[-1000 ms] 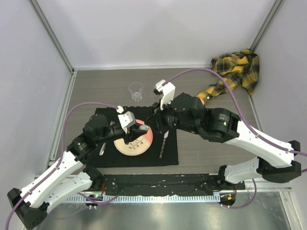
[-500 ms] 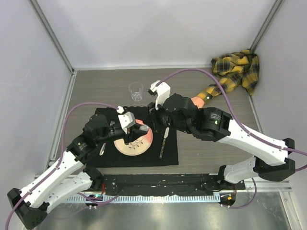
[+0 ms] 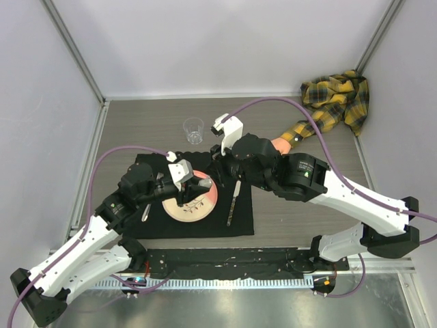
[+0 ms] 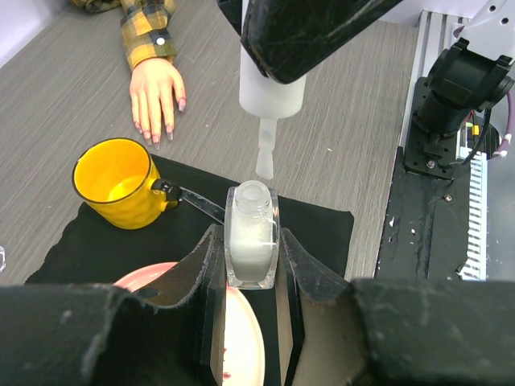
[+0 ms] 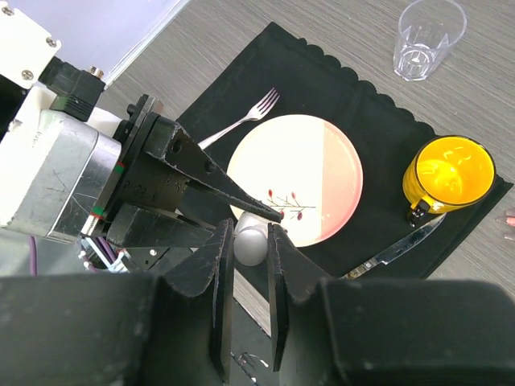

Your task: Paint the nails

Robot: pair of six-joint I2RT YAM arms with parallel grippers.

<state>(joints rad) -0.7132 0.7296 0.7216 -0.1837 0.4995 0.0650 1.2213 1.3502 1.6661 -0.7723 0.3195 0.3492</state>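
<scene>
1. While our left gripper clamps the clear polish bottle above the plate, the bottle's neck stands open, so we judge the uncapping done.
2. Just above that neck, our right gripper is clamped on the white brush cap, with the brush tip hanging over the opening.
3. Farther off, at eleven o'clock in the left wrist view, the mannequin hand lies flat on the table. Its nails are well apart from the brush, and we judge all the painting remains.

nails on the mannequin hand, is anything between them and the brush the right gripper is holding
Nothing visible. From the brush in the right gripper to the nails there is placemat, then bare table. The yellow mug stands just beside that line.
</scene>
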